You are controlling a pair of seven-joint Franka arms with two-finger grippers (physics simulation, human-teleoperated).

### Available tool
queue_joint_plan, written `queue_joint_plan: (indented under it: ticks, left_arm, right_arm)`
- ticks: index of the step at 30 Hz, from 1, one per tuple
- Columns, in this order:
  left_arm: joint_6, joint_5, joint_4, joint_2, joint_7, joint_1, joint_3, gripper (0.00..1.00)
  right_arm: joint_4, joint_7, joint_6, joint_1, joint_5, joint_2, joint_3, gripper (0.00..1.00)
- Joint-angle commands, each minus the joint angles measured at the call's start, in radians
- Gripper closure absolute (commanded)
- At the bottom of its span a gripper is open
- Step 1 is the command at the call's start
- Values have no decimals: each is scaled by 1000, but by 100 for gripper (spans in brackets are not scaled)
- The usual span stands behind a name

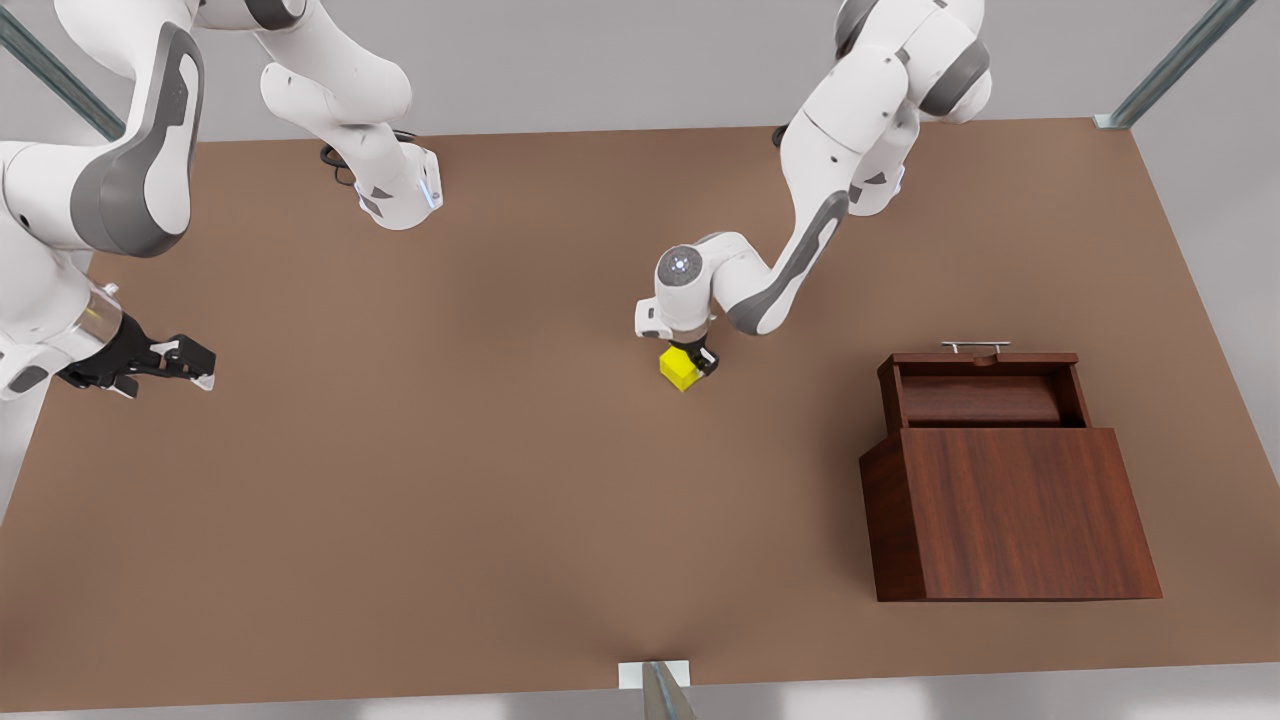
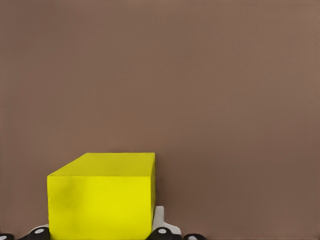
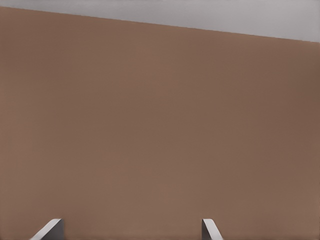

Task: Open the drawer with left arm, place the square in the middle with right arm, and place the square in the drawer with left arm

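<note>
The square (image 1: 680, 372) is a small yellow cube at the middle of the brown table (image 1: 450, 480). My left gripper (image 1: 692, 362) reaches down from above and is shut on it. The left wrist view has the square (image 2: 102, 197) close up, a finger (image 2: 159, 221) pressed against its side. The drawer (image 1: 985, 400) of the dark wood cabinet (image 1: 1010, 520) stands pulled out toward the back, its silver handle (image 1: 975, 346) on the far side, and nothing lies inside it. My right gripper (image 1: 190, 362) hovers open at the front view's left, and its fingertips (image 3: 50, 230) frame bare table.
The two arm bases (image 1: 400, 195) stand at the back edge of the table. Metal frame posts (image 1: 660, 695) rise at the front edge and at the back corners. Open tabletop lies between the square and the cabinet.
</note>
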Motion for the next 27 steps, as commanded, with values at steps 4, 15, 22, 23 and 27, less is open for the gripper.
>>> queue_joint_plan:
  ticks: [4,15,22,23,27]
  left_arm:
    - [-97,-67,1,-126,21,3,-3,35]
    - [-447,-320,-2,-435,770,6,327,33]
    - [-469,-347,-1,-458,1124,5,564,33]
    - [-461,-349,-1,-452,1147,6,581,33]
    - [-443,-378,2,-425,1230,9,640,33]
  right_arm:
    - [0,1,2,-1,0,0,0,0]
    - [0,-1,2,1,0,1,0,0]
    - [0,1,0,-1,0,0,0,0]
    - [0,1,2,-1,0,1,0,0]
    - [0,-1,3,1,0,1,0,0]
